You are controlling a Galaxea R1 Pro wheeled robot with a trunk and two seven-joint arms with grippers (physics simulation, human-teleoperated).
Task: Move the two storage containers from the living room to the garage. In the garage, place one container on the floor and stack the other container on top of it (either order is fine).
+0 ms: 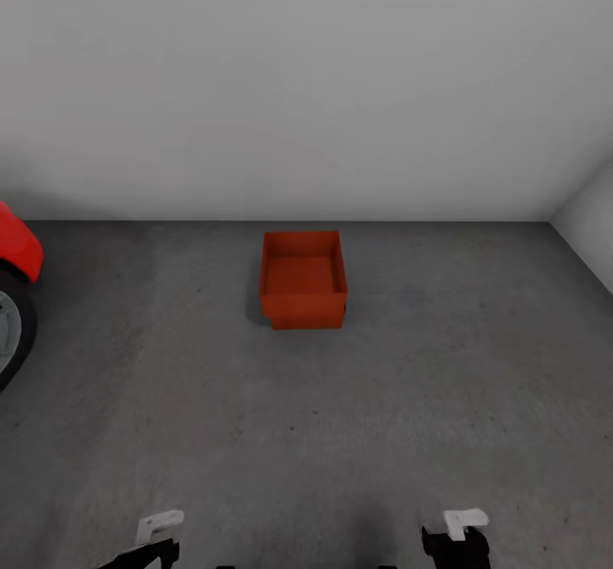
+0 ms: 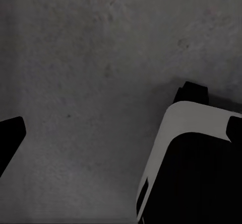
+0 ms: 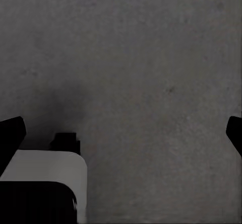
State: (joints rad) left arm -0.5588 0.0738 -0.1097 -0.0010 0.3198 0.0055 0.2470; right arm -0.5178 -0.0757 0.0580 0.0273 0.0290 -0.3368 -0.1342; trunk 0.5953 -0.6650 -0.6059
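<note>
Container [image 1: 303, 279] on grey concrete floor [image 1: 340, 433], white wall [image 1: 306, 83] behind.

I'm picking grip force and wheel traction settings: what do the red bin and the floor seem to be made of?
The storage container looks like smooth, matte moulded plastic: plain uniform red-orange walls, no grain or seams. The floor looks like bare concrete, dark grey and mottled, rough-looking and unglossy. Being rendered, both are guesses.

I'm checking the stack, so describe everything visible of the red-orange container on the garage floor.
The storage container is a red-orange rectangular bin with plain smooth walls, no lid and an empty inside. It stands upright on the dark grey concrete floor, short of the white wall. A second edge along its lower front hints at another bin nested beneath, though that is uncertain. No end effector touches it.
</note>
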